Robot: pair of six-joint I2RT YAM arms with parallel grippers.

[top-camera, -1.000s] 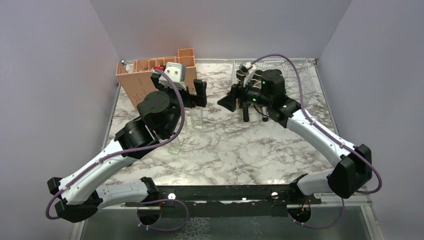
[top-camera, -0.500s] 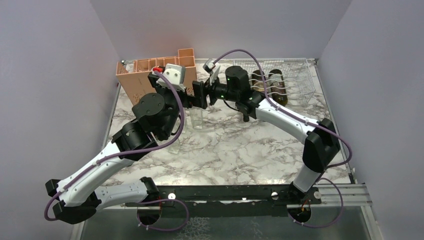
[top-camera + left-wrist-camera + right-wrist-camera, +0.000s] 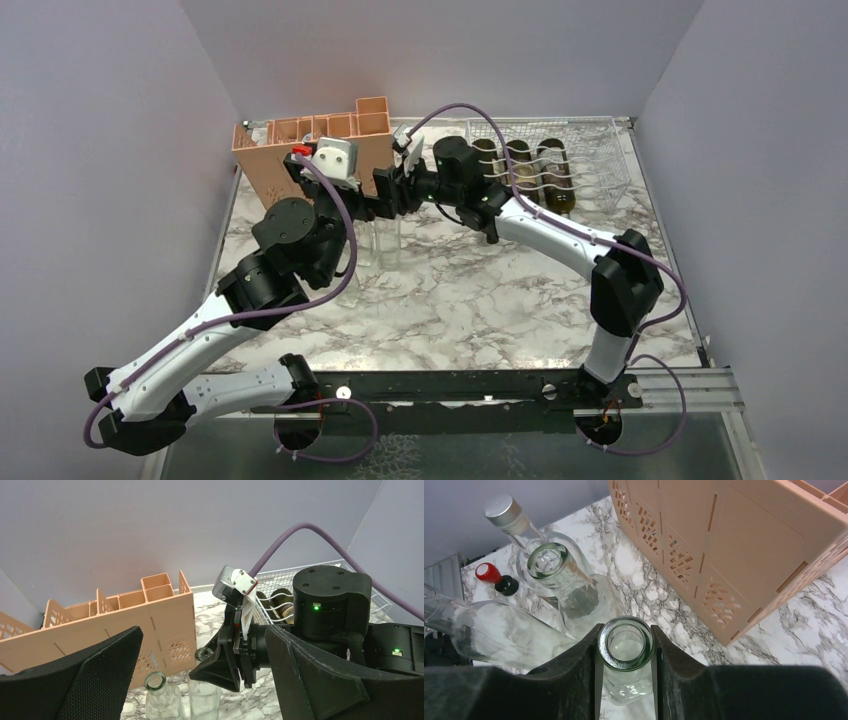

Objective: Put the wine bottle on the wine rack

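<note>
Landmark: the peach-orange crate [image 3: 262, 160], at the back left of the marble table [image 3: 480, 290].
Change: a second earlier the right gripper [image 3: 625, 635] hung with its jaws apart over the wine rack [image 3: 600, 160]; it had since swung across to the crate's front and closed.
Right fingers: both fingers [image 3: 584, 665] pinched the neck of a clear glass wine bottle [image 3: 624, 690], just under its open mouth.
Task bottle: upright on the table just in front of the crate, not yet lifted as far as could be told.
Neighbours: a second open clear bottle [image 3: 549, 562] stood close beside it, farther along the crate's front, with a silver-capped bottle [image 3: 503, 510] beyond.
Left gripper [image 3: 202, 680]: spread wide and empty, hovering above the bottles in front of the crate.
Rack: well to the crate's right along the back edge, now uncovered, three dark bottles [image 3: 520, 165] lying in its cradles.
Meaning: the grasp looked made; lifting clear of the neighbours and carrying to a free cradle remained.
</note>
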